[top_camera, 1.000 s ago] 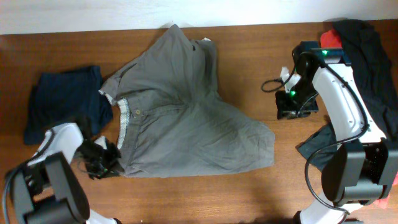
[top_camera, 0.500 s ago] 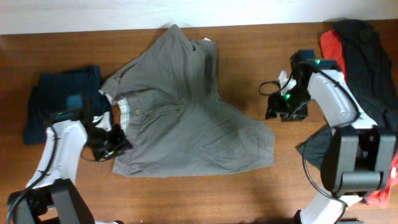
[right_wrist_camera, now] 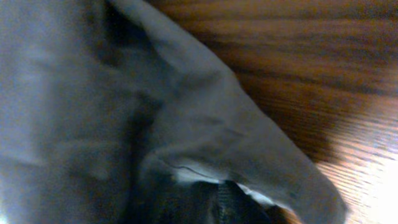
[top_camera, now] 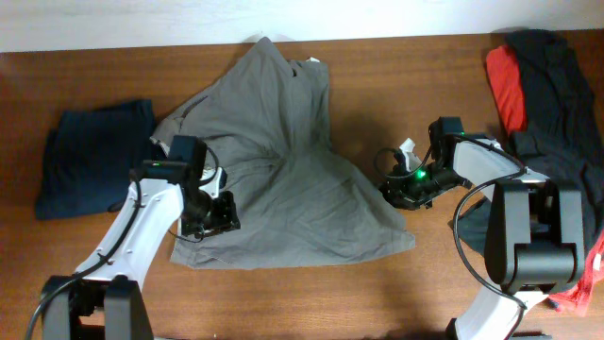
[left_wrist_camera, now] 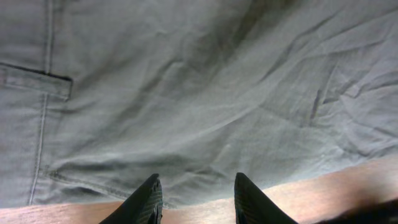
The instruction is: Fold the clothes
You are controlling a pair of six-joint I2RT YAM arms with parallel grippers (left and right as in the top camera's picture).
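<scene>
Two grippers bracket the work item. The shorts (top_camera: 283,179) lie spread flat on the table (top_camera: 396,85) at the centre of the overhead view. The wide waist end points toward the left arm, one leg runs up toward the far edge, and the other leg runs out to the right.

State of the left gripper (top_camera: 209,215): it is positioned over the lower-left part of the shorts, near the waist end. In the left wrist view its fingers (left_wrist_camera: 149,200) stand well apart with nothing between them. Grey fabric and a strip of bare wood show beneath.

State of the right gripper (top_camera: 401,186): it is at the outer hem of the right-hand leg, at the fabric edge. The right wrist view is close and blurred. A fold of hem drapes over the dark finger bases (the tips are hidden), so it cannot be determined whether the jaws are closed on cloth.

Governing relation: the leg's long axis runs from the right gripper leftward to the waist end. The shorts therefore lie to that gripper's left, and the right arm is the nearer one to the free hem.

Judgement: the step in hand is securing that hem for a carry across toward the left side. Confirm the hold before any lift.

Non-task items: the navy garment (top_camera: 90,161) lies just beside the shorts on the left. The black and red garments (top_camera: 543,76) lie well apart at far right.
</scene>
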